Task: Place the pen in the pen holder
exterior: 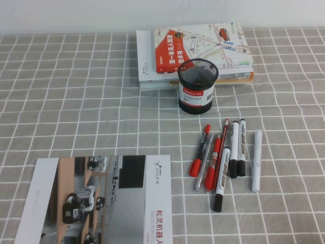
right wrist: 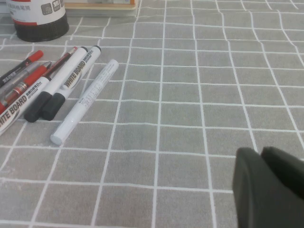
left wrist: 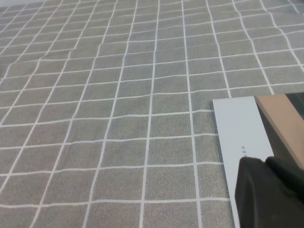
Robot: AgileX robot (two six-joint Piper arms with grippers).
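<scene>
The plain white pen (exterior: 257, 160) lies on the checked cloth at the right end of a row of pens. It also shows in the right wrist view (right wrist: 85, 101). The black mesh pen holder (exterior: 197, 86) stands upright behind the row, in front of the books; its base shows in the right wrist view (right wrist: 38, 16). A bit of my right arm shows at the bottom right edge of the high view. My right gripper (right wrist: 260, 151) is shut and empty, above bare cloth to the right of the pen. My left gripper (left wrist: 265, 160) is shut and empty, over the brochure's edge.
Two white board markers with black caps (exterior: 237, 148), a third one (exterior: 222, 178), red pens (exterior: 200, 158) and a grey pen lie left of the white pen. A stack of books (exterior: 195, 51) lies at the back. A brochure (exterior: 96, 201) lies front left.
</scene>
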